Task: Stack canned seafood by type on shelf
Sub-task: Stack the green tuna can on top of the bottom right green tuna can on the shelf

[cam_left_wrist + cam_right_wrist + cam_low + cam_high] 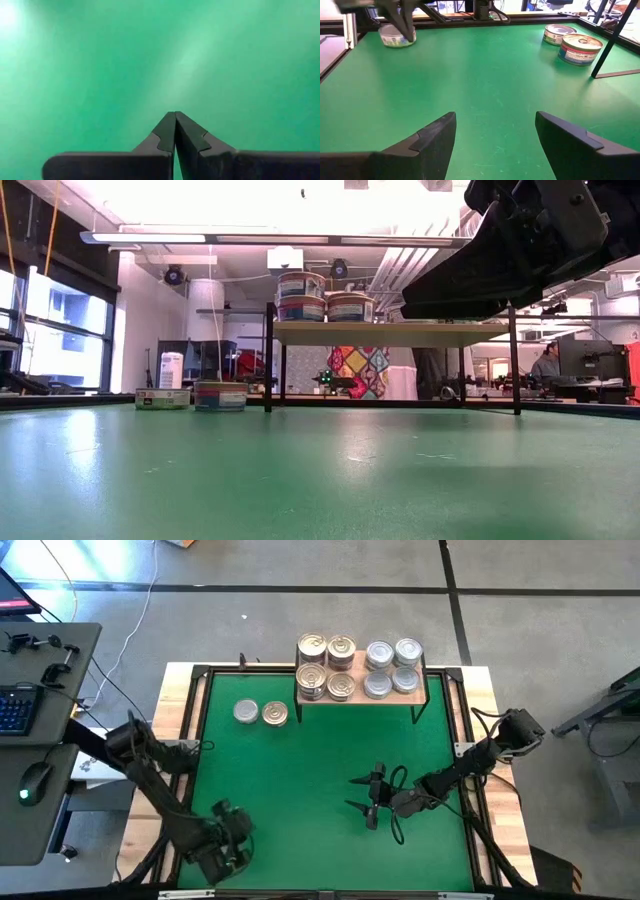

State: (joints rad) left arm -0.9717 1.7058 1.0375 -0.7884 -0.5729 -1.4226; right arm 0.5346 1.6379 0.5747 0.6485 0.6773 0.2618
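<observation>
Hovering above the green mat [300, 770] toward its near right part, my right pincer [362, 795] is spread wide and released, gripping nothing; its two dark fingers [432, 137] frame bare mat.

- Left pincer [235, 840]: moving fast over the mat's near left part, fingertips [167, 132] pressed together, clenched on nothing.
- Loose tins, three: a silver-lidded tin [246, 712] and a gold-lidded tin [275, 714], just beside each other on the mat near its far edge, left of the shelf, and one on the mat by the left pincer.
- Shelf [415, 692]: light wood board on thin black legs, standing at the middle of the mat's far edge.
- Gold-lidded tins [326, 665]: four stacks showing on the shelf's left half, grouped close.
- Silver-lidded tins [392, 667]: four stacks showing on the shelf's right half, likewise grouped.
- Low view: at least two tiers of tins [301, 295] on the board.
</observation>
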